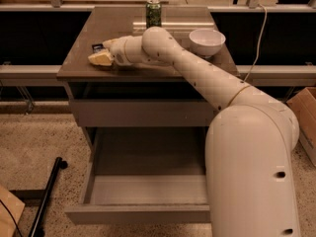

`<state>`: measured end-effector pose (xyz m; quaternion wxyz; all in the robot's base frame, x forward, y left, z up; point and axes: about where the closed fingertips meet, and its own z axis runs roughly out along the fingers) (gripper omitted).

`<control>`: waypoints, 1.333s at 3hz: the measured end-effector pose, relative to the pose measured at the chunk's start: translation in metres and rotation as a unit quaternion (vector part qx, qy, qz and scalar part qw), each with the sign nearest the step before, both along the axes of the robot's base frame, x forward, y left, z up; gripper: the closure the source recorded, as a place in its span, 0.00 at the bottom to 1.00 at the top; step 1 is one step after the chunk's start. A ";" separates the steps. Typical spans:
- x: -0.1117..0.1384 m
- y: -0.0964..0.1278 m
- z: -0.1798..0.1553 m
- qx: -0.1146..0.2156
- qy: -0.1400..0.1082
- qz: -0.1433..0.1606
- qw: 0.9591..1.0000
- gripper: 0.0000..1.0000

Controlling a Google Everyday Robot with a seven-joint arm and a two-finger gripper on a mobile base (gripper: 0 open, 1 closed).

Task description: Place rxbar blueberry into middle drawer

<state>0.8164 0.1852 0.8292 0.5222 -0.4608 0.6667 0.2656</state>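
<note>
1. gripper [102,52]: your jaws stand spread, grasping nothing, low over the left end of the cabinet top [81,69].
2. rxbar blueberry [97,47]: lies flat on that top, just beside the gripper.
3. middle drawer [148,189]: pulled out below.

Green can [153,14], white bowl [207,41] on tabletop [79,64].

Smooth matt plastic pincer [100,52] low over the faintly glossy brown countertop's [79,66] left side.

No legible text anywhere; tool [100,55] at left end of countertop [83,71].
</note>
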 end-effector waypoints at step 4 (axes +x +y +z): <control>-0.001 0.001 -0.004 0.006 0.004 -0.002 1.000 1.00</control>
